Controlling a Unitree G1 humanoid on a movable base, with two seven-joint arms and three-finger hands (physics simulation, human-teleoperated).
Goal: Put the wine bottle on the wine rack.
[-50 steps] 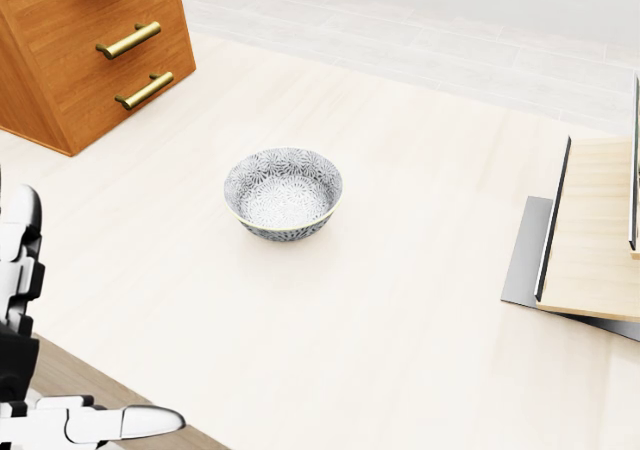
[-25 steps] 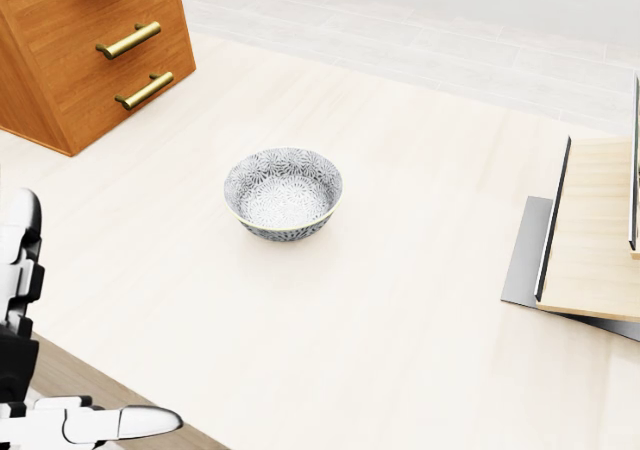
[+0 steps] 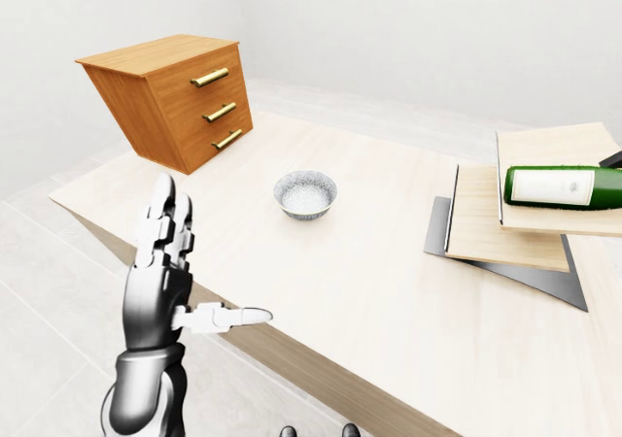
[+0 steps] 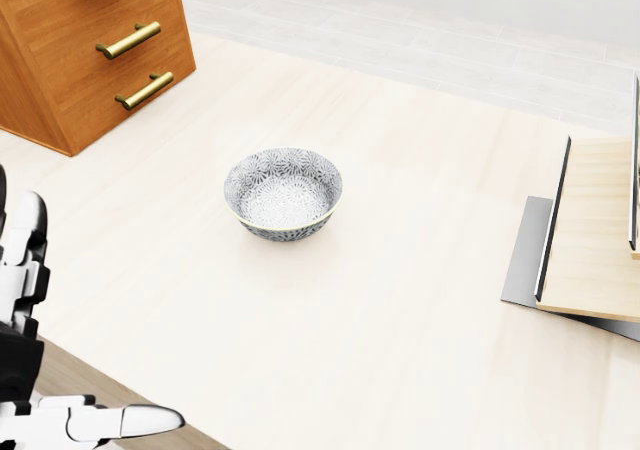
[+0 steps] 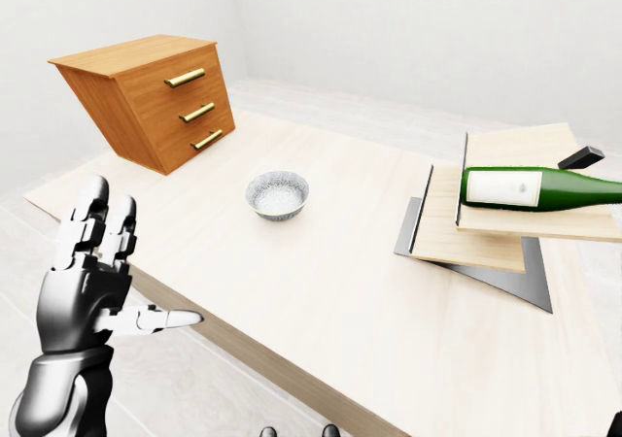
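Observation:
A green wine bottle [image 5: 544, 187] with a white label lies on its side on the upper wooden shelf of the stepped wine rack [image 5: 486, 238], at the right of both eye views. No hand touches it. My left hand [image 3: 209, 257] is raised at the lower left, off the table's near edge. Its fingers [image 3: 165, 218] point up, the thumb sticks out sideways, and it holds nothing. The head view cuts off the bottle and shows only the rack's left part [image 4: 590, 240]. My right hand does not show.
A patterned grey bowl [image 4: 283, 192] stands near the middle of the pale wooden table [image 3: 369, 262]. A tilted orange chest of drawers [image 3: 175, 97] with brass handles sits at the table's upper left. The rack rests on a grey base plate [image 3: 544, 277].
My left hand's fingers have shifted very slightly in the head view. The bowl, chest and rack have not moved.

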